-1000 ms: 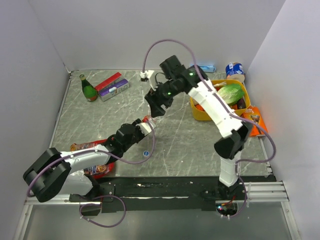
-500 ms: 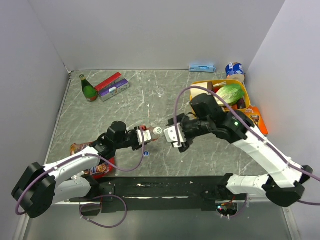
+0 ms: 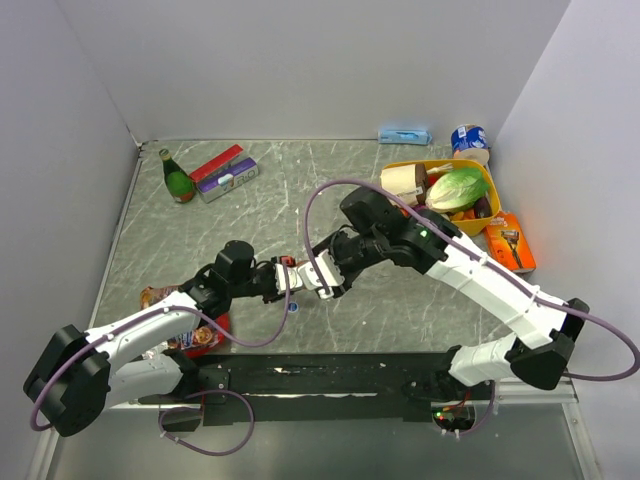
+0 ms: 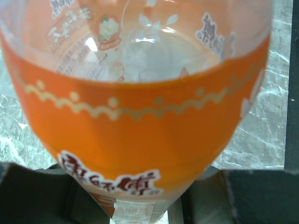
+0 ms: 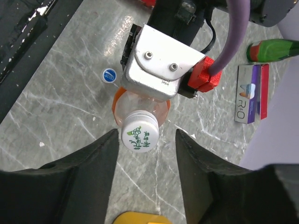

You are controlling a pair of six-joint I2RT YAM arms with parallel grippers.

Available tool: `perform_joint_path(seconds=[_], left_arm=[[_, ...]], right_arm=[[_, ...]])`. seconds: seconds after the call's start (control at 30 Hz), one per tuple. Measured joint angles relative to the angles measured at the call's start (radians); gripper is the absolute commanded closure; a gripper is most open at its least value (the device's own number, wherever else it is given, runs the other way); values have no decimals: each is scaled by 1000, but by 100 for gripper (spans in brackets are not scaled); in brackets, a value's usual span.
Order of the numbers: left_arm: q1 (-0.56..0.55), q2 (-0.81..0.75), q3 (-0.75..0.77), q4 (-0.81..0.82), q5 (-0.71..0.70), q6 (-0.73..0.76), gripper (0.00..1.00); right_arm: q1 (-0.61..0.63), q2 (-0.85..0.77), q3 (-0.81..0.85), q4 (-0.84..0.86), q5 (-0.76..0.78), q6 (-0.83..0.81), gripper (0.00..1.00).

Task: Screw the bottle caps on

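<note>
My left gripper (image 3: 283, 277) is shut on the bottle (image 4: 140, 140), a small clear plastic bottle with an orange label that fills the left wrist view. It holds the bottle tilted, neck raised towards the right arm. The whitish cap (image 5: 139, 135), with green print, sits on the bottle's neck. My right gripper (image 5: 147, 135) is open, one finger on each side of that cap; the left finger is very close to it. That cap is hidden in the top view (image 3: 320, 272). The blue cap (image 5: 109, 75) lies loose on the table beside the bottle and shows in the top view (image 3: 293, 307).
A dark green glass bottle (image 3: 178, 178) and flat boxes (image 3: 225, 170) lie at the back left. A yellow basket (image 3: 400, 232) of food stands at the right, with a can (image 3: 468, 138) behind it. A red snack bag (image 3: 185, 335) lies under the left arm.
My right arm has moved a little towards the front of the table, to the bottle's neck. The left arm has shifted the bottle slightly and still holds it.
</note>
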Motion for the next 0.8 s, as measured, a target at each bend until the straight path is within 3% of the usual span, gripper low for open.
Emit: perform_joint_path(seconds=[0.3,0.43,0.67,0.8], left_arm=[[3,0,0,8,-8,-11,99],[5,2,-7,52,-77,-79,99],[-56,45,-21,259,-518,-253,99],[-76,105,-10,277,-654,-270,99]], right_arm=[[0,50,56,-60,-5,3,85],[-19,91,102,-52,32,122,100],[-166,376,483,-128,-3,642,100],[-221,438,497,-119,-37,855,100]])
